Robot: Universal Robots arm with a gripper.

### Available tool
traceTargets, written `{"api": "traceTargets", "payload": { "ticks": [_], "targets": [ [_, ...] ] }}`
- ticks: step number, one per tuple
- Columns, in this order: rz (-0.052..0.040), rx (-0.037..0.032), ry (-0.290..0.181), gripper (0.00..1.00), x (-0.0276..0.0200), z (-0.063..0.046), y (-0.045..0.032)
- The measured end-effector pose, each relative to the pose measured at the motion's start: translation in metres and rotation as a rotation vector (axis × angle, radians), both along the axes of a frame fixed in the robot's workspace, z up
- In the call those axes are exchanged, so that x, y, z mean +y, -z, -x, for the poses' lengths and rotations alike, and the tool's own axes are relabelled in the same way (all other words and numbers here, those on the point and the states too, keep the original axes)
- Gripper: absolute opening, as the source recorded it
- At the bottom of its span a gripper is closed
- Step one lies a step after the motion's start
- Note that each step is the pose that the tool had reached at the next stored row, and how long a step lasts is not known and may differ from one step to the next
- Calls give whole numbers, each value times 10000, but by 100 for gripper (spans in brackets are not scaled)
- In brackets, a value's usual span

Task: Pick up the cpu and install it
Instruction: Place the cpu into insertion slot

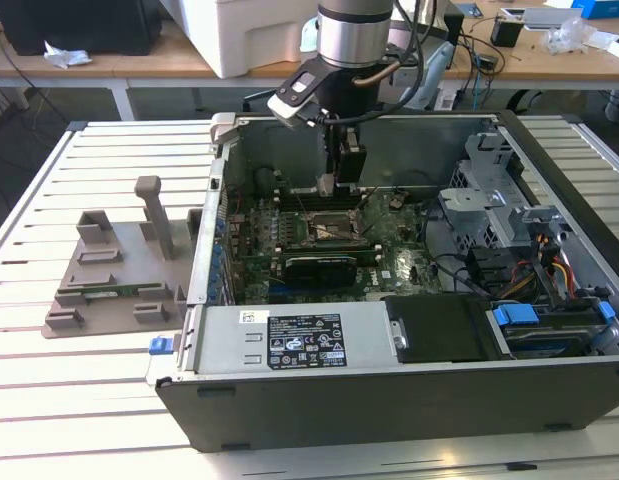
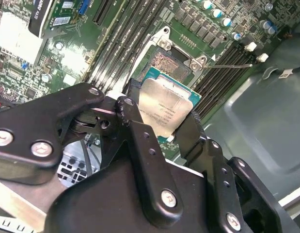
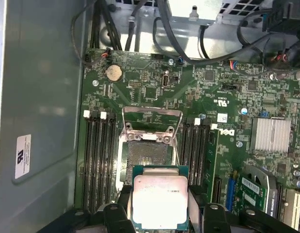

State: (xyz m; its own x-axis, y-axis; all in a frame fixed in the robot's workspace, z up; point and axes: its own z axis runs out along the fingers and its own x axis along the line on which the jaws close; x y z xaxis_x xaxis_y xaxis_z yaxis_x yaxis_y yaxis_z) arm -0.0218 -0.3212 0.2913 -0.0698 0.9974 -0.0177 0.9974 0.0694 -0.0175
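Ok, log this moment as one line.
claw: shut on cpu | place: over open socket in computer case | cpu: not yet seated

On the slatted table point(image 1: 69, 400) an open computer case point(image 1: 389, 412) lies beside a grey holder block point(image 1: 99, 272) nearer the exterior view's left edge.

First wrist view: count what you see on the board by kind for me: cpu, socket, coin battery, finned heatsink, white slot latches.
cpu: 1
socket: 1
coin battery: 1
finned heatsink: 1
white slot latches: 4
Total: 8
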Motion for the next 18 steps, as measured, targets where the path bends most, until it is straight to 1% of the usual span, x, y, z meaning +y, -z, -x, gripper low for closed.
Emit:
{"api": "traceTargets", "payload": {
  "ticks": [3, 5, 6, 8, 14, 18],
  "targets": [
    [0, 4, 7, 55, 0, -3, 24],
    [15, 10, 8, 55, 6, -8, 81],
    [31, 10, 6, 55, 12, -12, 126],
    [36, 11, 10, 55, 14, -13, 158],
    [41, 12, 9, 55, 15, -16, 217],
    [44, 12, 8, 55, 15, -16, 243]
  ]
}}
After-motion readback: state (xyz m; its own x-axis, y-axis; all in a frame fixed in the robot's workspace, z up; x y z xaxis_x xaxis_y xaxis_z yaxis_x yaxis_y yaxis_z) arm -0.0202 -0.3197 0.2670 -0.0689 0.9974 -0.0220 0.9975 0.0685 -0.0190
